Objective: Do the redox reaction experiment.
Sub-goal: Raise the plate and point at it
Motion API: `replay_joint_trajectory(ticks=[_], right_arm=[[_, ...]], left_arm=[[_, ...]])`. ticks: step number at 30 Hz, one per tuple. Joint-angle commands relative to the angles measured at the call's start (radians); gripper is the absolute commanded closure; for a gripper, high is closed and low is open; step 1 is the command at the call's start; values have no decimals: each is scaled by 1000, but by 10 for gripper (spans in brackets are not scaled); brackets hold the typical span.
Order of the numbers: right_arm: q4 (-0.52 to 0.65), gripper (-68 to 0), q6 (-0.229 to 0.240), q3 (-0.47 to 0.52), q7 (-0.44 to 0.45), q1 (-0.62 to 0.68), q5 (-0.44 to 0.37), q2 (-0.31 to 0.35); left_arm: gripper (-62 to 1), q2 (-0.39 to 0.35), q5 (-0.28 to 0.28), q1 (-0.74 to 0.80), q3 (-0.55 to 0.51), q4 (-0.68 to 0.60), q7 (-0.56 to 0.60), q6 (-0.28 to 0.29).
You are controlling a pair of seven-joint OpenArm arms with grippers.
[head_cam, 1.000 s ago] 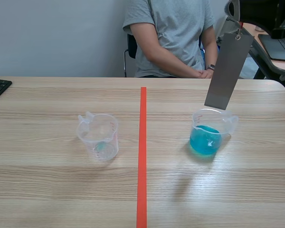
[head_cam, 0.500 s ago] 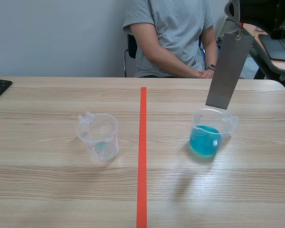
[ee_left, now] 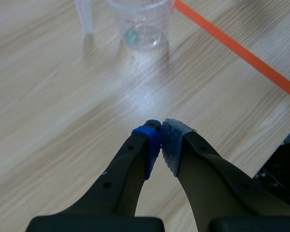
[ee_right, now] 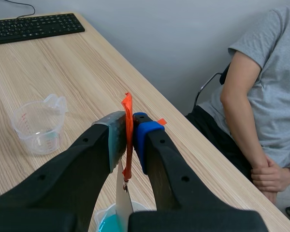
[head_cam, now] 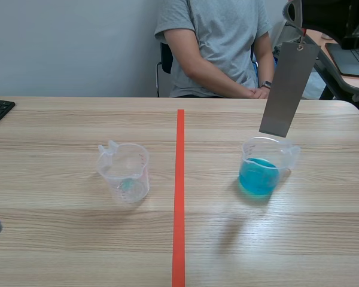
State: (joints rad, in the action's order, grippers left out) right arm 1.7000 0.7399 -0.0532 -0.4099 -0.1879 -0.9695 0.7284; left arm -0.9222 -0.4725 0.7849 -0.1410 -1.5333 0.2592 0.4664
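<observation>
Risk: the metal strip (head_cam: 288,89) is hung tilted, its lower edge just above the far rim of the blue-solution beaker (head_cam: 264,170). On a skewed descent the rim could be caught and the beaker tipped. The strip's orange tab (ee_right: 127,140) is pinched by the right gripper (ee_right: 129,123), high above the beaker. The left gripper (ee_left: 160,140) is pressed together on nothing, well apart from the beaker.

Grey metal strip (head_cam: 288,89); turquoise liquid (head_cam: 258,177); second beaker (head_cam: 124,172) clear, red scale marks; orange tag (ee_right: 127,130); pale woodgrain table (head_cam: 78,239).
</observation>
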Motion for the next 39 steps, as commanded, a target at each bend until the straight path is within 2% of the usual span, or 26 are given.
replay_joint_trajectory(ticks=[1,6,10,17,23,26,28,32,39], right_arm=[[11,-15,6,23,11,-23,-11,16],[11,-15,6,23,10,-23,-11,16],[11,-15,6,23,4,-23,-11,16],[11,-15,6,23,4,-23,-11,16],[11,-15,6,23,4,-23,-11,16],[11,-15,6,23,4,-23,-11,16],[11,-15,6,23,4,-23,-11,16],[11,-15,6,23,4,-23,-11,16],[11,-15,6,23,4,-23,-11,15]], left_arm=[[-49,-9,-7,-66,35,-13,14,2],[-49,-15,-7,-288,171,-13,14,2],[-49,-10,-6,-483,321,-13,13,2],[-49,53,10,-798,590,-12,-51,0],[-49,150,51,-1010,800,-5,-153,-8],[-49,212,51,-1103,894,34,-176,-39],[-49,257,50,-1160,947,81,-176,-61],[-49,352,50,-1259,1031,207,-174,-64],[-49,513,51,-1368,1106,418,-169,-64]])
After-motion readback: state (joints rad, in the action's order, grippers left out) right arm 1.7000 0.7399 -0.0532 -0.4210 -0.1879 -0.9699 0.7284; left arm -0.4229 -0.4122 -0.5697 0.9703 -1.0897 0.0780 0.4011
